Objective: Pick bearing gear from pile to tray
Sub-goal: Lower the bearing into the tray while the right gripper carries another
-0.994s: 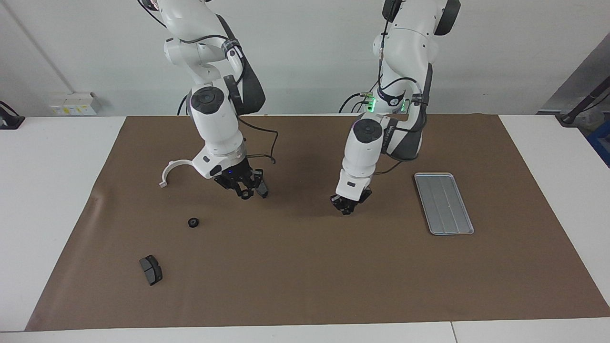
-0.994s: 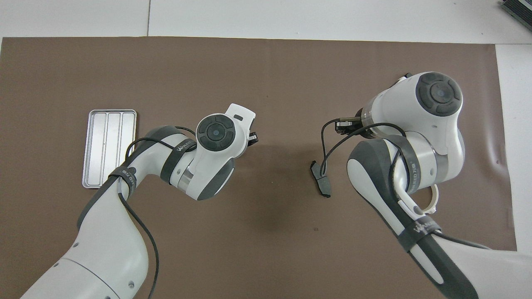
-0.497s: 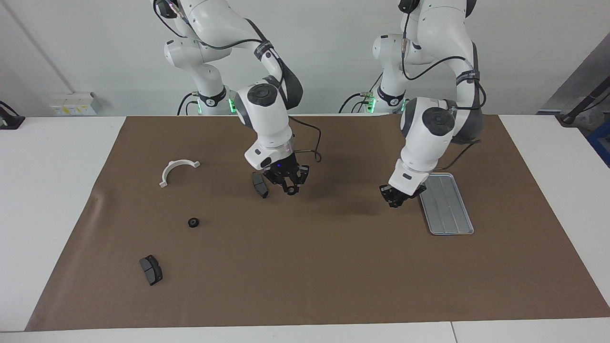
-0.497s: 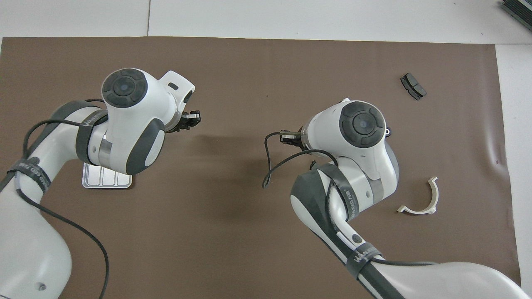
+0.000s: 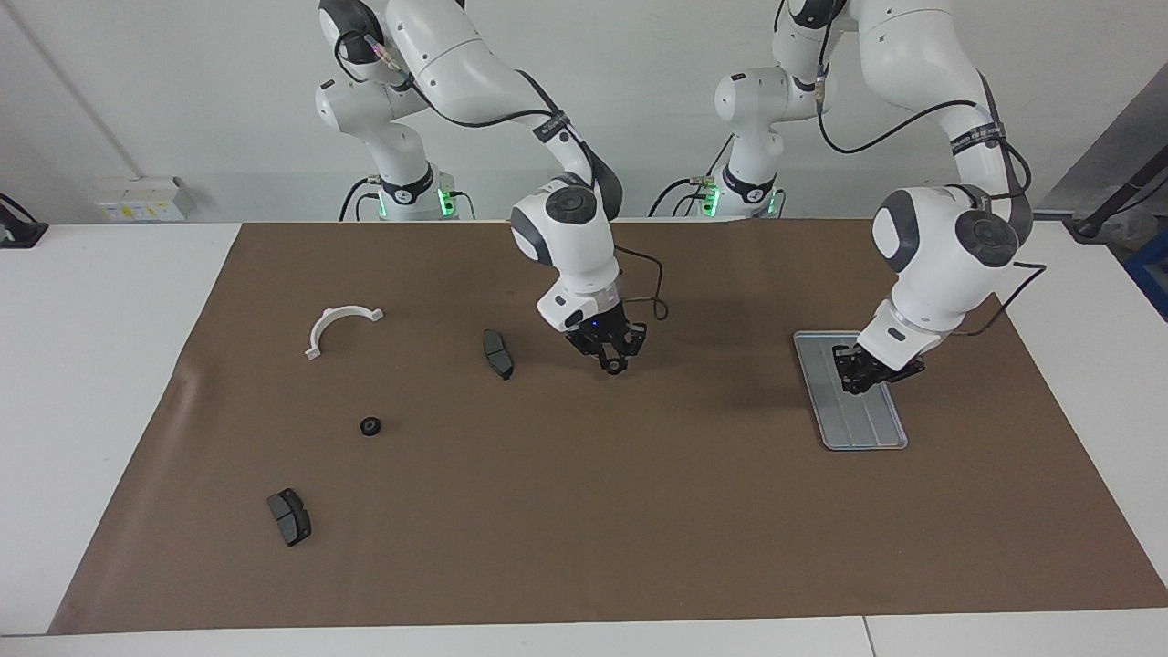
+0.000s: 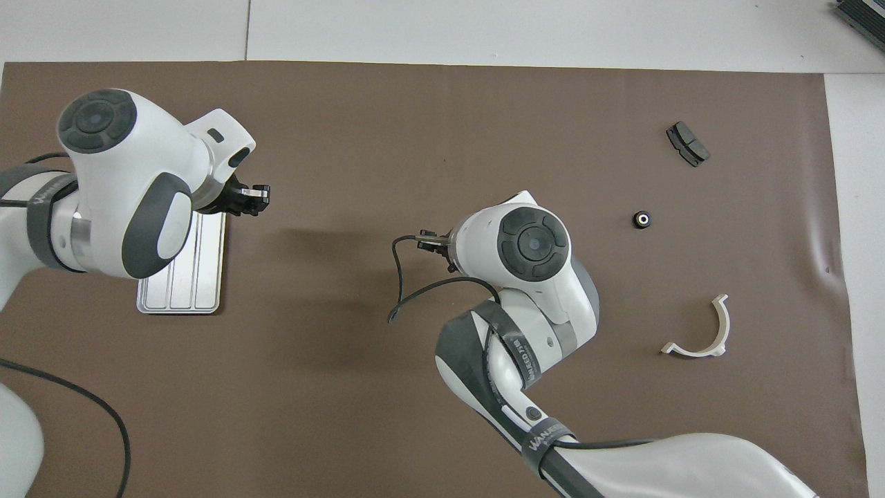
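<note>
The pile lies at the right arm's end of the brown mat: a small black ring (image 5: 370,426) (image 6: 642,219), two dark grey brake-pad pieces (image 5: 497,353) (image 5: 289,516) and a white curved bracket (image 5: 339,326) (image 6: 698,332). My right gripper (image 5: 615,366) hangs low over the mat's middle, shut on another small black ring. In the overhead view its own arm hides it. The silver grooved tray (image 5: 862,429) (image 6: 181,294) lies at the left arm's end. My left gripper (image 5: 858,379) (image 6: 254,200) hangs just over the tray's half farther from the robots.
The brown mat (image 5: 584,511) covers most of the white table. One brake-pad piece (image 6: 687,144) lies farthest from the robots; the other, beside my right gripper, is hidden under the right arm in the overhead view. A loose cable (image 6: 408,297) hangs from the right wrist.
Both arms swung toward the left arm's end of the table. My left gripper went from the mat's middle to over the tray. My right gripper carried its ring from beside the brake pad to the middle.
</note>
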Robot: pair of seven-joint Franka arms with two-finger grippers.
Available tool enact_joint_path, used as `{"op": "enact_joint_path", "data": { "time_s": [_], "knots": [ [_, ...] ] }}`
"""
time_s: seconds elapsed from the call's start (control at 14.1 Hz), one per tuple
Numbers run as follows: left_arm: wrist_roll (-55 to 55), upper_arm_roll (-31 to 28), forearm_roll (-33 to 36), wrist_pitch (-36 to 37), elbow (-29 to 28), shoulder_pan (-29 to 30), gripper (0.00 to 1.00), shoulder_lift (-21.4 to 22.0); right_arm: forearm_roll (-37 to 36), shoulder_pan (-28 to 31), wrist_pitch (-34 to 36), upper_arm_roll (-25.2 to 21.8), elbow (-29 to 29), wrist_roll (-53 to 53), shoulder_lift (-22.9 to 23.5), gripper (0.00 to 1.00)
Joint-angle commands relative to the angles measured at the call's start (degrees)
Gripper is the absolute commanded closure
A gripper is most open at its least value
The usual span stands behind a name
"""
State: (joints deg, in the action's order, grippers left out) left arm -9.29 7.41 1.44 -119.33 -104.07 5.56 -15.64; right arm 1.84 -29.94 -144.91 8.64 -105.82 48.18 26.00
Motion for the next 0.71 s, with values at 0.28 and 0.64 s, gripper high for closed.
{"op": "enact_joint_path", "data": {
  "time_s": [0.28, 0.64],
  "knots": [
    [-3.28, 0.50, -1.35, -13.81, -10.63, 1.91, 1.00, 0.09, -1.58, 0.67, 0.15, -0.12, 0.97, 1.21, 0.72, 0.00],
    [-3.37, 0.50, -4.69, -15.66, -12.03, 2.00, 1.00, -0.89, -3.50, 1.37, 3.12, -3.09, 0.88, 0.52, -2.60, 0.00]
  ]
}}
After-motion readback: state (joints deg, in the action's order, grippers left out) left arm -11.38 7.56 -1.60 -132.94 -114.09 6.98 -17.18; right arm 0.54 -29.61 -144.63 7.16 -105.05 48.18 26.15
